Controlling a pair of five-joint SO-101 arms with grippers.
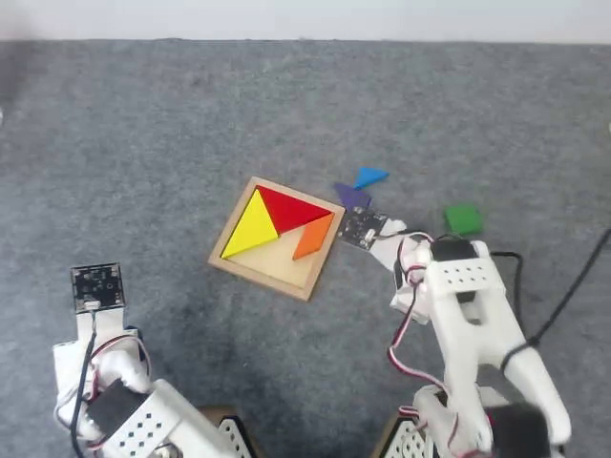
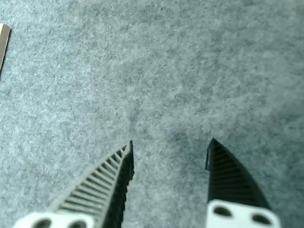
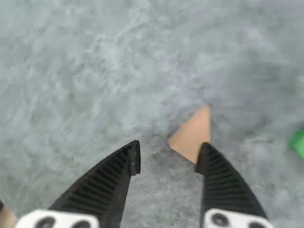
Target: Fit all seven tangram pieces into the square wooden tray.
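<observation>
The square wooden tray (image 1: 296, 277) lies mid-table and holds a yellow triangle (image 1: 250, 229), a red triangle (image 1: 291, 208) and an orange parallelogram (image 1: 313, 236). Just beyond its right corner lie a purple piece (image 1: 351, 196) and a blue triangle (image 1: 370, 176). A green square (image 1: 463, 218) sits farther right. My right gripper (image 3: 170, 152) is open low over the carpet, with a pale orange triangle (image 3: 192, 133) lying just ahead of it, partly behind one fingertip (image 3: 205, 149). My left gripper (image 2: 171, 142) is open over bare carpet at the near left.
Grey carpet covers the table. The right arm (image 1: 458, 286) reaches in from the near right and the left arm (image 1: 97, 286) stands at the near left. A tray edge (image 2: 4, 40) and a green edge (image 3: 299, 142) show in the wrist views.
</observation>
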